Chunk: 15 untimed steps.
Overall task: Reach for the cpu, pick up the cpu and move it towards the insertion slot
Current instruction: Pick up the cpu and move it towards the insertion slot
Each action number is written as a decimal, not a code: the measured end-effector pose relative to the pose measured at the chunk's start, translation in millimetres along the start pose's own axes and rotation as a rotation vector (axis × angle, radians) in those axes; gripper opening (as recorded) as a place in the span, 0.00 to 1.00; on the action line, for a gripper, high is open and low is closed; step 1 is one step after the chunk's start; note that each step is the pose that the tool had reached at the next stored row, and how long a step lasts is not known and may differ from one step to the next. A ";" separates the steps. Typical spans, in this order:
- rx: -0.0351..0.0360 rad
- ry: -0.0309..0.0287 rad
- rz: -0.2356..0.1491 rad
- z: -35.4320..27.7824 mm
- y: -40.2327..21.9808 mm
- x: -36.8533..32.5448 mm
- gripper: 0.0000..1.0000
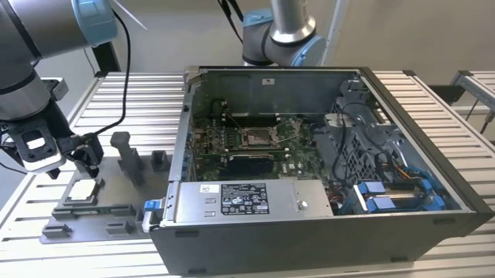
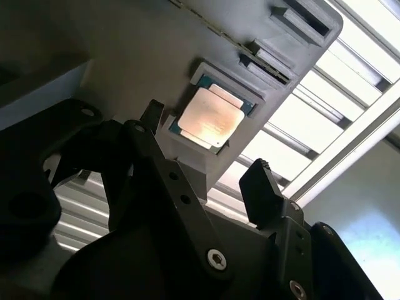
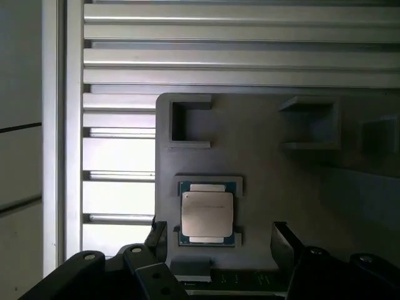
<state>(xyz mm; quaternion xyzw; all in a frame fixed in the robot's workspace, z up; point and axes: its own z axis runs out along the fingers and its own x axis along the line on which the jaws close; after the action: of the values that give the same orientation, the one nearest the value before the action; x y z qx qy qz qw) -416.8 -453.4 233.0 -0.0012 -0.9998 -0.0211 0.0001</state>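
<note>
Gripper [image 3: 220,234] released: the two dark, blunt-tipped fingers [image 3: 282,240] stand spread, nothing between them, no contact with any part. It hangs just above the grey plastic fixture [image 3: 269,181].

- The cpu [image 3: 207,214] lies directly beneath the gripper, in line with the gap between the fingers, apart from both. It is a thin square chip lying flat, with a pale silver-grey metal lid, matt with a soft sheen. A narrow teal-green border shows round the lid in both wrist views.
- It sits in a shallow square recess of the fixture, with raised lips along two opposite sides. The fixture is a flat slab of dull, smooth grey plastic with a rounded corner.
- Beyond the cpu, further from the gripper, the slab carries two open-sided rectangular pockets. The exterior view also shows upright grey posts on the slab.
- The fixture rests on a table [image 1: 139,104] of ribbed, bright aluminium slats.
- The insertion slot [image 1: 259,136] is well apart from the gripper, toward the exterior view's right. It is a small square socket with a shiny metal frame and a brownish centre, set in green circuit board inside an open dark metal computer case [image 1: 309,243].
</note>
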 end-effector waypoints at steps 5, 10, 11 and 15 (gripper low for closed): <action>0.0001 0.0002 0.000 1.0 -0.1 0.0 1.00; 0.0000 0.0001 0.000 4.0 -1.8 -0.1 1.00; 0.0000 0.0001 0.000 4.9 -2.4 0.0 1.00; -0.0001 -0.0001 0.000 10.7 -3.9 0.6 1.00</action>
<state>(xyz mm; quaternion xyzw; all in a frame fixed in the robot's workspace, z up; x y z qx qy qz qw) -417.4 -456.8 222.2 -0.0013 -0.9998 -0.0212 0.0001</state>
